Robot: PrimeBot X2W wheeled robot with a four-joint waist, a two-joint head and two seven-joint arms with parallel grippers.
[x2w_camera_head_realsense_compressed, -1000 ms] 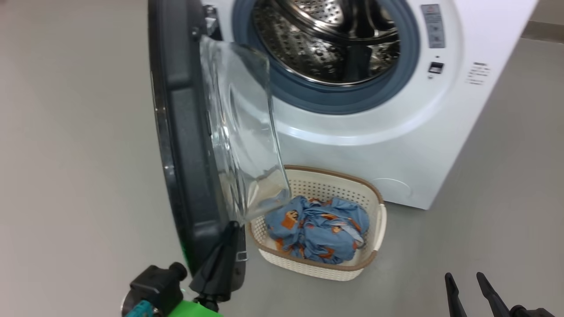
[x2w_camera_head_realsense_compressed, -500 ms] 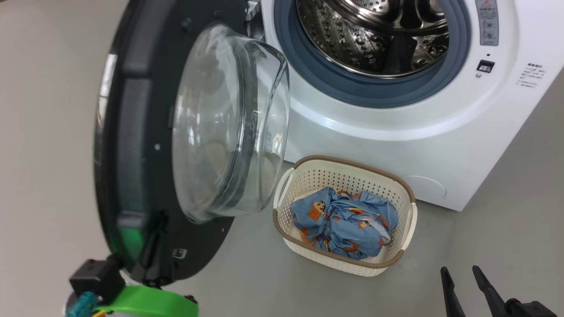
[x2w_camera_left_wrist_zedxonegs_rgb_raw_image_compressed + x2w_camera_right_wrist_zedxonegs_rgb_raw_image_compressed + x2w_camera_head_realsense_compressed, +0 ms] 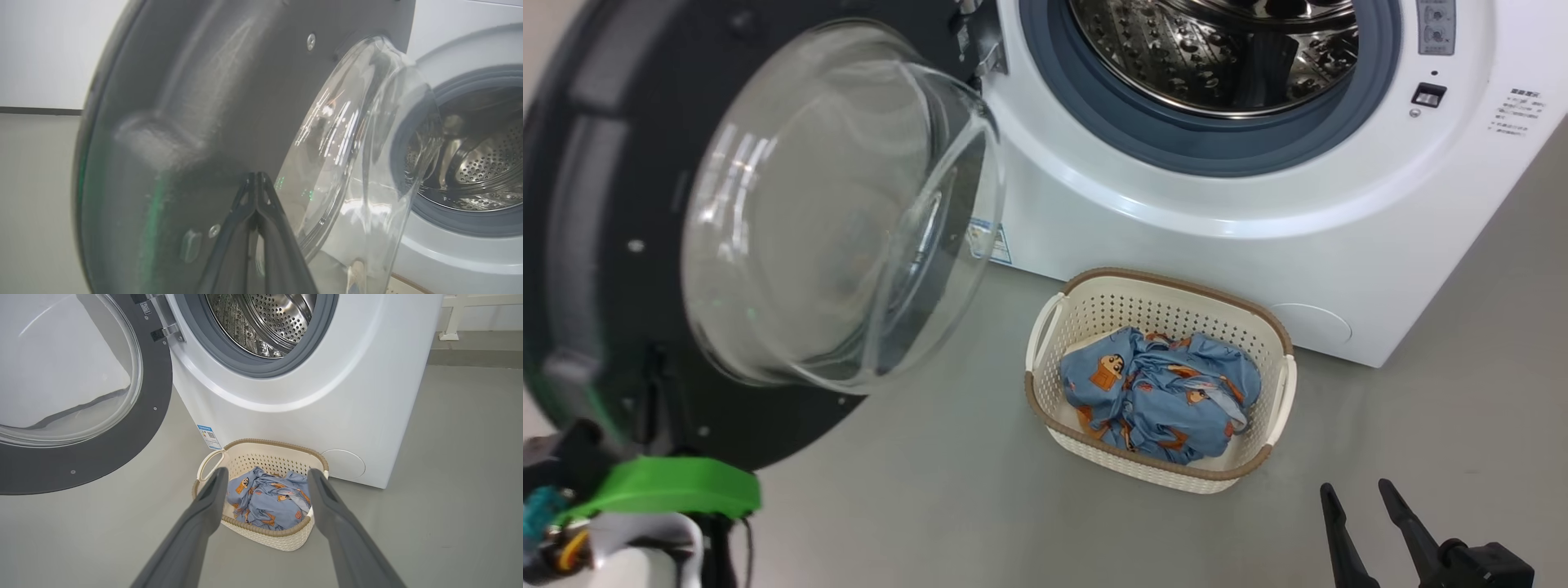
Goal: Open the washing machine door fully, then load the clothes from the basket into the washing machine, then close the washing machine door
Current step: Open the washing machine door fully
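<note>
blue sticker (image 3: pixel 990 241): low on the washing machine (image 3: pixel 1176 229) front, left corner; we cannot read its print.
grey label (image 3: pixel 1437 24): right of the drum opening; unreadable to us.
dark print (image 3: pixel 1521 110): far right front; too small for us.

door (image 3: pixel 809 212) — swung wider (inner face showing) | left gripper (image 3: pixel 256 176): apparently followed it
</note>
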